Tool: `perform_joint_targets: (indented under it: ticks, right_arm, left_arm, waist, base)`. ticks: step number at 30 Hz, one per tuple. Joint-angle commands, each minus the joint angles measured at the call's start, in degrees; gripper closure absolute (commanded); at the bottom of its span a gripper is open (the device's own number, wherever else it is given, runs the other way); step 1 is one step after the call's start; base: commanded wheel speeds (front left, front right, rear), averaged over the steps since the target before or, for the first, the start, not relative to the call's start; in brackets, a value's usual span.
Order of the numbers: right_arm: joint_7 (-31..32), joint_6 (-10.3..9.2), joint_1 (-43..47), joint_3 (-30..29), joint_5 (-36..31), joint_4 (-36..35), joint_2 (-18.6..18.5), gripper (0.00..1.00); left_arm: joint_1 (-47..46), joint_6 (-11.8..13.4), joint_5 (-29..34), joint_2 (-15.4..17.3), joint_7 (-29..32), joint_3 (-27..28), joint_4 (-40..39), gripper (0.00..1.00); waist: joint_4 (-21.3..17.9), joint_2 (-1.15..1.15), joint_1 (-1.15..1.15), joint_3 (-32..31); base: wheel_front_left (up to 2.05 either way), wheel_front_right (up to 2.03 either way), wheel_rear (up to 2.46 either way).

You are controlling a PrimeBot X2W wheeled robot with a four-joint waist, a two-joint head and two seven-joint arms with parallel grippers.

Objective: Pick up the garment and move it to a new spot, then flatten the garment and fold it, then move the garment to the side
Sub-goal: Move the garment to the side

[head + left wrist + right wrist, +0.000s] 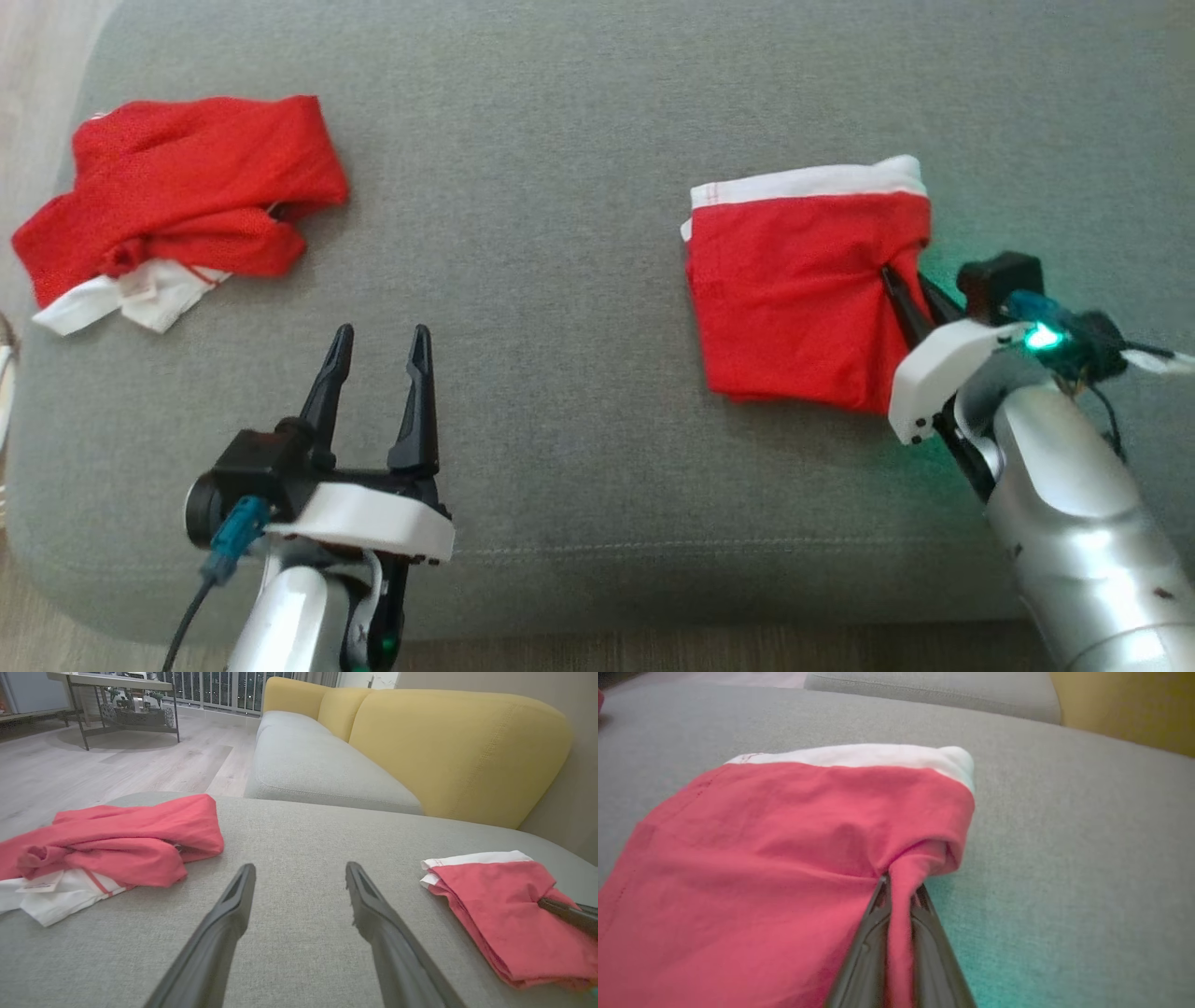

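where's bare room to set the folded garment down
Free: the grey cushion between the crumpled garment and the folded garment, beyond the open left gripper; also the strip behind both. Crowded: the right side, where the right gripper pinches the fold.

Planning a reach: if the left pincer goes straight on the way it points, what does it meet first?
Nothing close: the left pincer, open, points over bare grey cushion, between the crumpled garment and the folded garment. The way looks free, though its height above the cushion is unclear.
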Motion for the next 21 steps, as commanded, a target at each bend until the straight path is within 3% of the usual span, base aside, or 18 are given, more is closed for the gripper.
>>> perform_joint_targets:
  ticks: [1,8,17,21]
  right_arm:
    - [-0.9,-0.01,-2.2,2.1,-1.8,-1.7,-0.7,1.0]
    - [-0.7,-0.01,-4.3,6.8,-6.2,-3.3,-5.2,1.0]
    - [1.5,-0.01,-9.6,10.5,-4.4,-6.6,-12.5,1.0]
    - [2.1,-0.01,-11.6,10.7,-3.4,-8.0,-14.5,1.0]
  left_arm:
    - [-1.4,0.1,-0.2,0.1,-0.7,1.6,-2.2,0.0]
    - [-2.1,-1.0,2.4,0.1,-0.7,1.2,-1.5,0.0]
    - [-8.1,-6.4,8.5,1.1,-0.7,-1.6,-1.5,0.0]
    - [-11.1,-7.7,9.8,2.2,-0.7,-3.2,-1.4,0.0]
  waist:
    - [-0.7,0.0,0.0,0.0]
    - [-4.2,0.0,0.0,0.6]
    - [-10.3,0.0,0.0,6.2]
    - [-12.7,0.0,0.0,8.7]
  base:
    - [0.0,0.0,0.0]
    - [0.0,0.0,0.0]
    - [0.0,0.0,0.0]
    - [0.0,0.0,0.0]
